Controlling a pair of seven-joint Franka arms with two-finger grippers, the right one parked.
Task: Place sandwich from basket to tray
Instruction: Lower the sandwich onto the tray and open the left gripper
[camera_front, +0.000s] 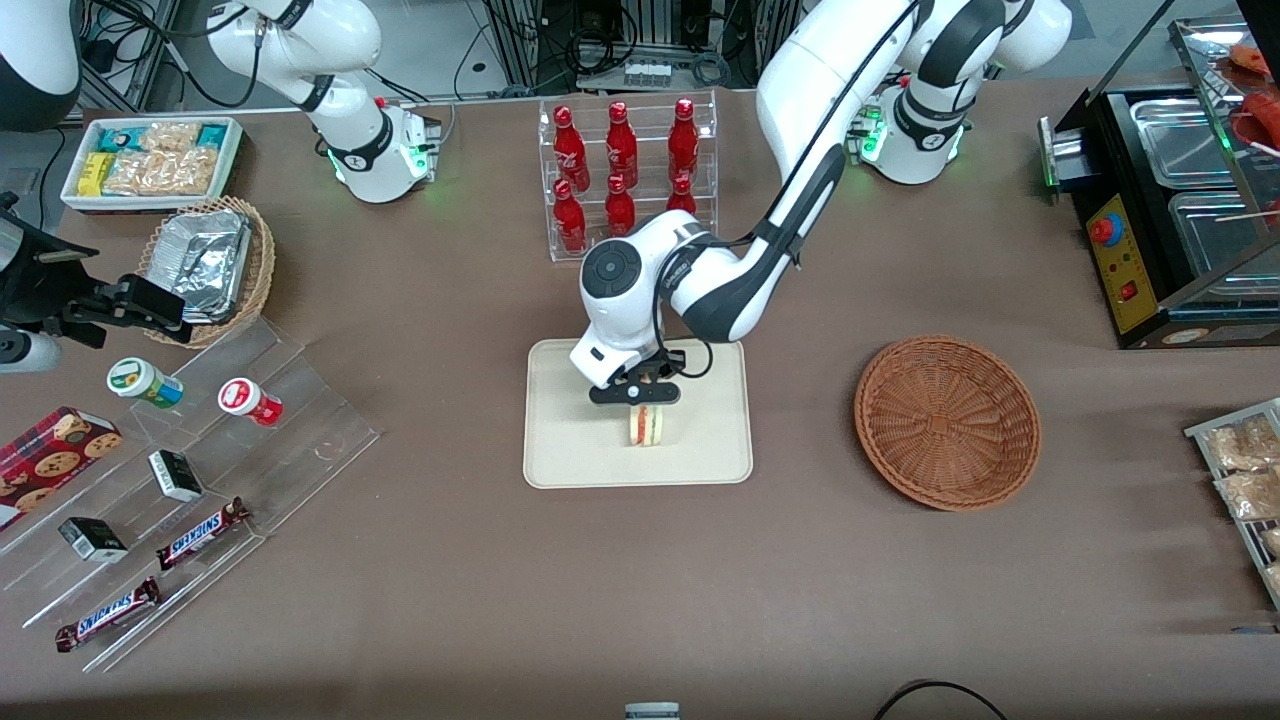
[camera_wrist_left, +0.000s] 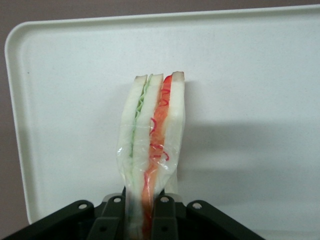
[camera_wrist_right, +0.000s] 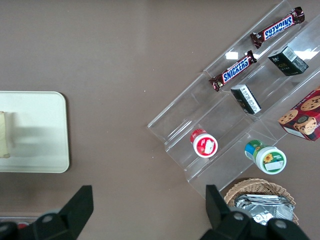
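The sandwich (camera_front: 647, 426) is a wrapped wedge with red, white and green layers. It stands on edge over the middle of the cream tray (camera_front: 560, 460). My left gripper (camera_front: 640, 393) is above the tray and shut on the sandwich. In the left wrist view the sandwich (camera_wrist_left: 152, 135) runs out from between the two black fingers (camera_wrist_left: 166, 215) over the tray (camera_wrist_left: 250, 75). I cannot tell whether it touches the tray. The reddish-brown basket (camera_front: 947, 421) lies empty beside the tray, toward the working arm's end. A sliver of the sandwich (camera_wrist_right: 4, 135) and the tray (camera_wrist_right: 40, 130) show in the right wrist view.
A clear rack of red bottles (camera_front: 625, 165) stands farther from the front camera than the tray. A stepped clear display (camera_front: 180, 480) with candy bars, cups and boxes lies toward the parked arm's end. A tan basket with foil containers (camera_front: 205, 262) and a white snack bin (camera_front: 155, 160) are there too.
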